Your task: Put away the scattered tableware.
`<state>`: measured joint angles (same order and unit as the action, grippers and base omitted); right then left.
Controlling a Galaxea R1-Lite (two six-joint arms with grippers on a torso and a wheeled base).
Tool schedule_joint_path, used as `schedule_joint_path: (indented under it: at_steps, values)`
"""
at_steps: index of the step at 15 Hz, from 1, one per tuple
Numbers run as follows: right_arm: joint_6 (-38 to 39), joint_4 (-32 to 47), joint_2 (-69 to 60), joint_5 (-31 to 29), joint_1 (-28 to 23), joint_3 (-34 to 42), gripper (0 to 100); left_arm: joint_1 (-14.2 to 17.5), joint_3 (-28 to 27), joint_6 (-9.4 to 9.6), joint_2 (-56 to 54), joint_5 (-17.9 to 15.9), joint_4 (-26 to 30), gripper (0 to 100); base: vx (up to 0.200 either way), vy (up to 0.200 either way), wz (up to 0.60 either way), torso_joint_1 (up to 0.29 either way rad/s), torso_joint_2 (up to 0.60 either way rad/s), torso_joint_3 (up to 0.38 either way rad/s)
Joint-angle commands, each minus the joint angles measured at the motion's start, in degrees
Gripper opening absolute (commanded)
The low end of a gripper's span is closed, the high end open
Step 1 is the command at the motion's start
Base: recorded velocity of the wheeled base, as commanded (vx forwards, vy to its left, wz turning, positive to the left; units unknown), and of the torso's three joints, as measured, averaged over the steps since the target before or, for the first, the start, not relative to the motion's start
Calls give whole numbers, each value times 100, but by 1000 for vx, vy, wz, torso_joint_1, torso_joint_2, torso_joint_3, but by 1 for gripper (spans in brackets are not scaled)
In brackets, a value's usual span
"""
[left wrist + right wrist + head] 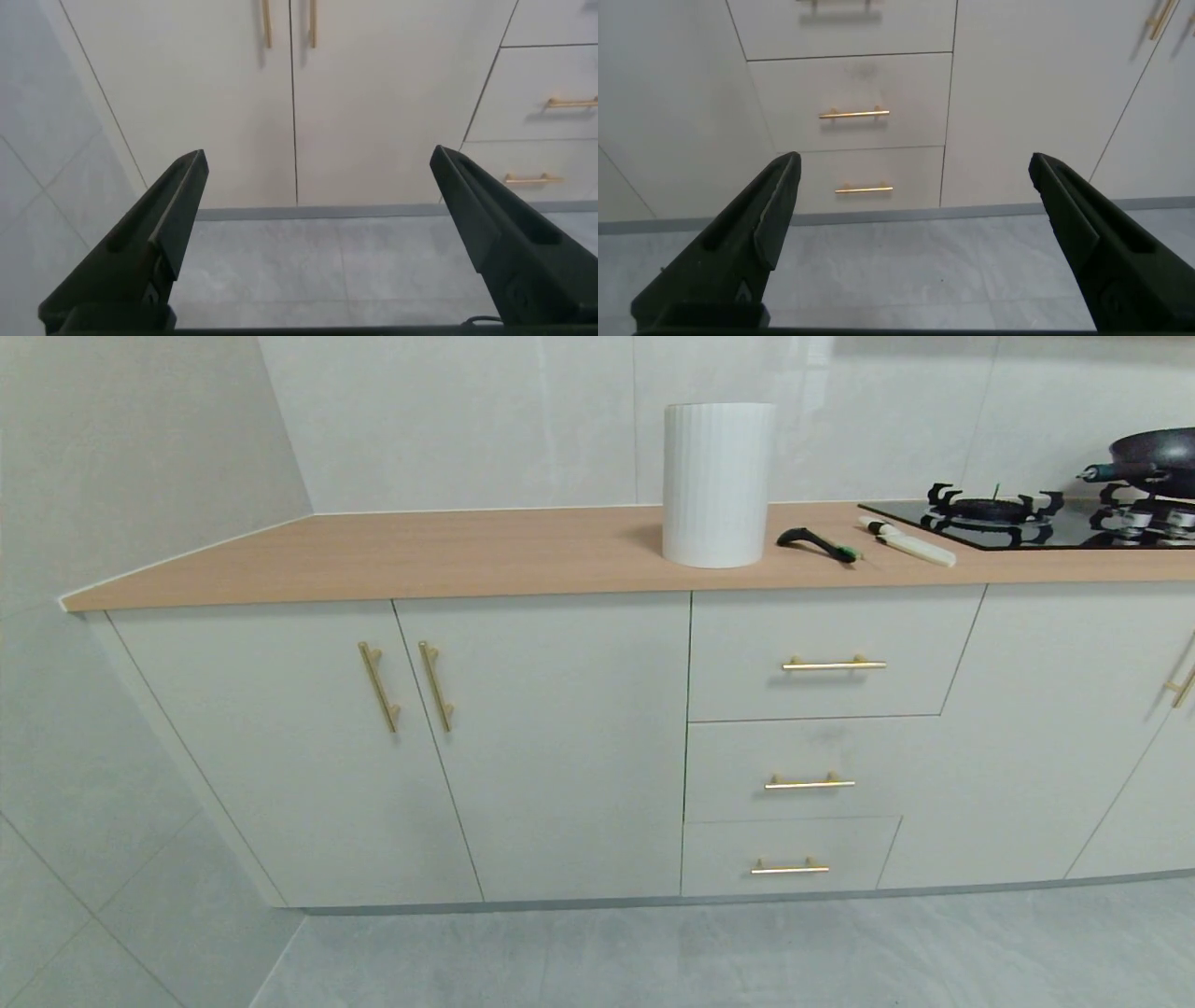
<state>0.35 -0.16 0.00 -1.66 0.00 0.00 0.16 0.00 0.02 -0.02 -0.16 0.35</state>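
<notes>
Left end effector (318, 159) and right end effector (915, 161) gape wide, low; peeler (820, 543) and knife (907, 542) lie above on tabletop (420, 555), rightward.

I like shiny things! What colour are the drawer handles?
Gold. The handles show best in the head view.

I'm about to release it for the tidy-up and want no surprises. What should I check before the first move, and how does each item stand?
1. Left gripper open, empty: ok.
2. Right gripper open, empty: ok.
3. Black-handled utensil and white-handled utensil lie free on the countertop: ok.
4. White ribbed container upright beside them: ok.
5. Room inside the container: cannot tell.
6. Grippers at countertop height: not ok, both low, facing the cabinet fronts.
</notes>
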Motion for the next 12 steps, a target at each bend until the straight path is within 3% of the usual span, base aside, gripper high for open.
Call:
schedule_joint_path:
  at_steps: [1,10,12]
  values:
    - [0,-2,9,-1,0,0,100,2,0,-2,2,-2,0,100,0,0,0,0,0,0]
    - [0,-2,0,-10,0,0,100,2,0,-2,2,-2,0,100,200,0,0,1,2,6]
    - [0,-2,9,-10,0,0,100,2,0,-2,2,-2,0,100,0,0,0,0,0,0]
